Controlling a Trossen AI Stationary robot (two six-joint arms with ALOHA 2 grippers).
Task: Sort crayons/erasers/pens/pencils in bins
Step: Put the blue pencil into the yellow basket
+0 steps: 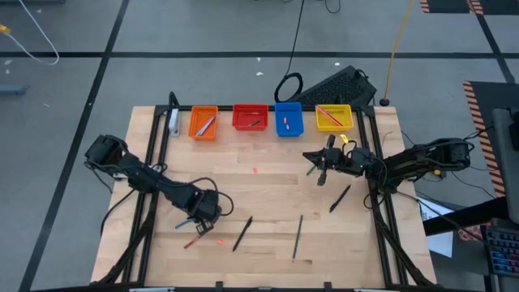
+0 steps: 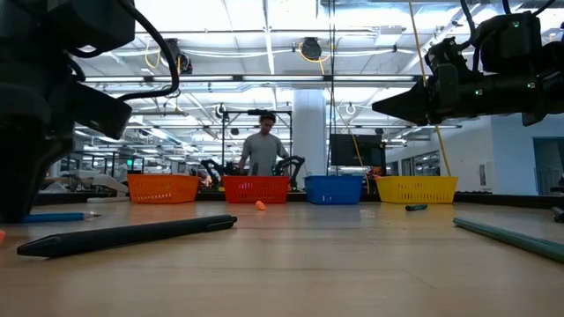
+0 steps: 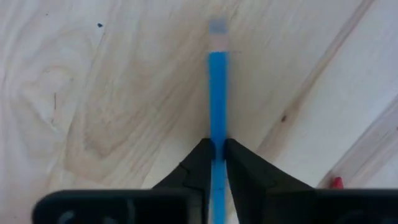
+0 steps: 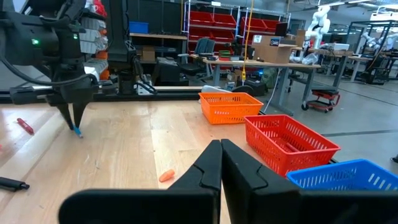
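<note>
My left gripper [image 1: 200, 218] stands at the near left, pointing down, shut on a light blue pen [image 3: 217, 93]. A red crayon [image 1: 193, 241] lies just nearer the front edge. My right gripper [image 4: 221, 146] hangs above the table at the right, below the blue bin [image 1: 289, 120], shut with nothing between its fingers. The orange bin [image 1: 203, 123], red bin [image 1: 250, 118], blue bin and yellow bin [image 1: 333, 118] stand in a row at the far edge. A small eraser [image 1: 255, 171] lies mid-table. Dark sticks [image 1: 242, 233], [image 1: 298, 235], [image 1: 340, 197] lie flat on the wood. My left gripper pinches the blue pen's shaft [image 3: 217, 138] between its two fingers. The fingers come from above, pointing down, and lie across the pen. The pen stays level at the tabletop; whether it rests on the wood or hangs just above it, I cannot tell.
A black speckled panel and cables lie on the floor beyond the far edge. A grey tool [image 1: 173, 118] sits left of the orange bin. A person [image 2: 262, 150] stands in the room behind the bins. Bare wood shows between the bins and the sticks.
</note>
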